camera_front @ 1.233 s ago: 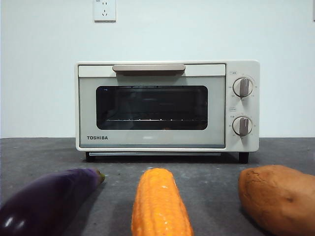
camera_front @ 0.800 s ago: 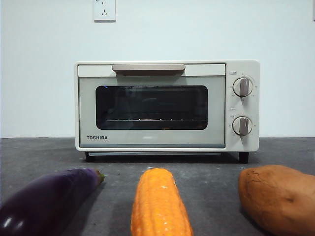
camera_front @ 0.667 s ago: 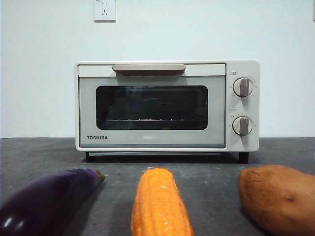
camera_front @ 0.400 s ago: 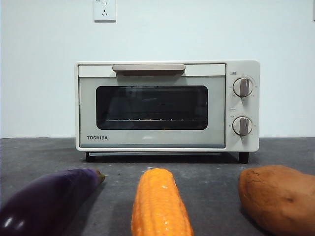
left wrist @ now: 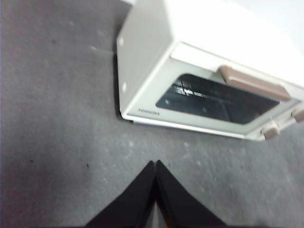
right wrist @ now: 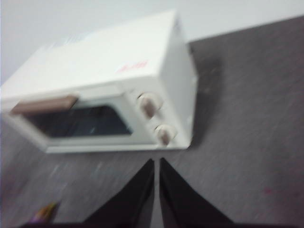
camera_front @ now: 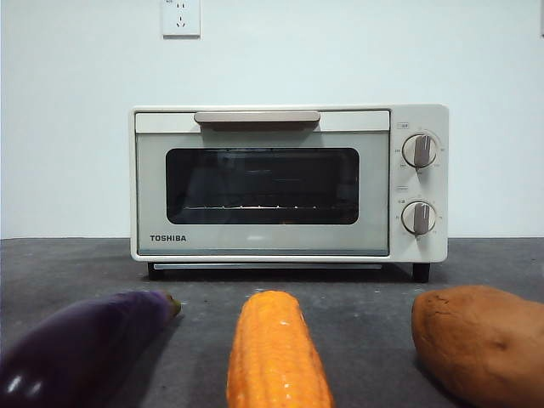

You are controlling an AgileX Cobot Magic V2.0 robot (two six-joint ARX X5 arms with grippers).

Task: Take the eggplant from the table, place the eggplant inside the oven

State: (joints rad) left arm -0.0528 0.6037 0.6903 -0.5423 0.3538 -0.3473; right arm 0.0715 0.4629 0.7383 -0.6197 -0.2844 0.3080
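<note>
Left gripper (left wrist: 155, 164): its 2 black jaws meet tip to tip with nothing between them, held above bare tabletop, short of the oven's front.
Right gripper (right wrist: 156, 161): its 2 black jaws are pressed together apart from a hairline seam, holding nothing, above the table in front of the oven's knob end; this view is blurred.
Table (camera_front: 357, 314): dark grey, speckled and matte, filling the lower third of the front view.
Toaster oven (camera_front: 289, 183): cream-white, marked TOSHIBA, standing at the centre of the front view, well behind the vegetables; its door is shut.
Door handle (camera_front: 257, 118): a beige bar across the top of the door.
Knobs (camera_front: 420, 150): 2 grey knobs, one above the other, on the right panel.
Wire rack (camera_front: 255, 206): visible through the dark glass.
Eggplant (camera_front: 81, 350): glossy dark purple, lying on the table in the lower left of the front view, its stem tip pointing toward the oven; neither gripper touches it.
Corn cob (camera_front: 276, 353): orange-yellow, lower centre, near the eggplant but apart from it.
Sweet potato (camera_front: 480, 340): brown, lower right, apart from the corn.
Wall socket (camera_front: 181, 17): white, upper left on the pale wall.
</note>
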